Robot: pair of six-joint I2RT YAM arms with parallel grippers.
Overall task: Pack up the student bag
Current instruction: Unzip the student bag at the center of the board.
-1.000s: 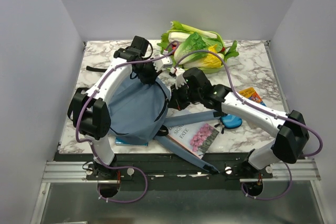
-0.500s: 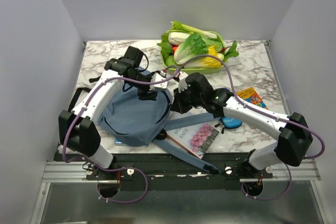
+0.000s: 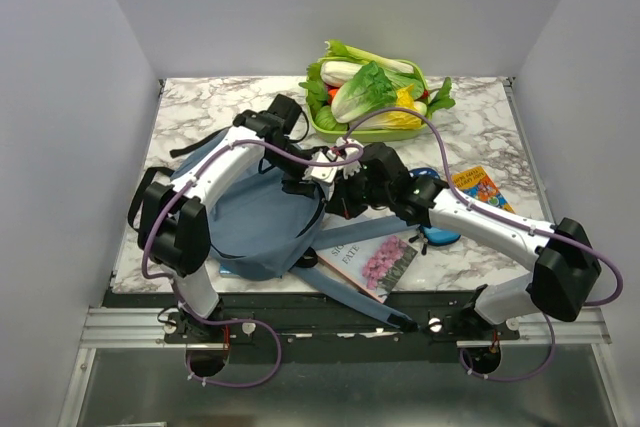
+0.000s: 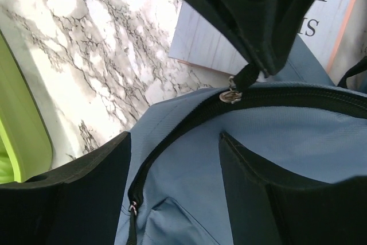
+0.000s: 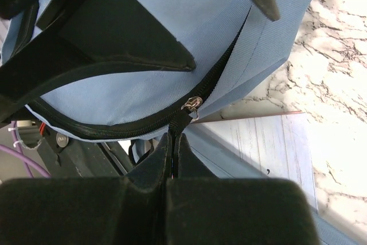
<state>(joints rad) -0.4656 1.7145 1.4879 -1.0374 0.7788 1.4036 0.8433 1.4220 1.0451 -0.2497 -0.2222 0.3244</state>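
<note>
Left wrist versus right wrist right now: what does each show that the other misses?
Only left wrist: the edge of the green tray and a second zipper slider lower on the student bag. Only right wrist: a purple cable beyond the bag. Both: the bag's zipper pull pinched in the shut right gripper, the book, marble table.

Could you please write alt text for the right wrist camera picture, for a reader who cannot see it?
The right gripper, shut, pinches the black pull tab of the zipper on the grey-blue student bag. Next to the bag, a white book lies on the marble table.
</note>
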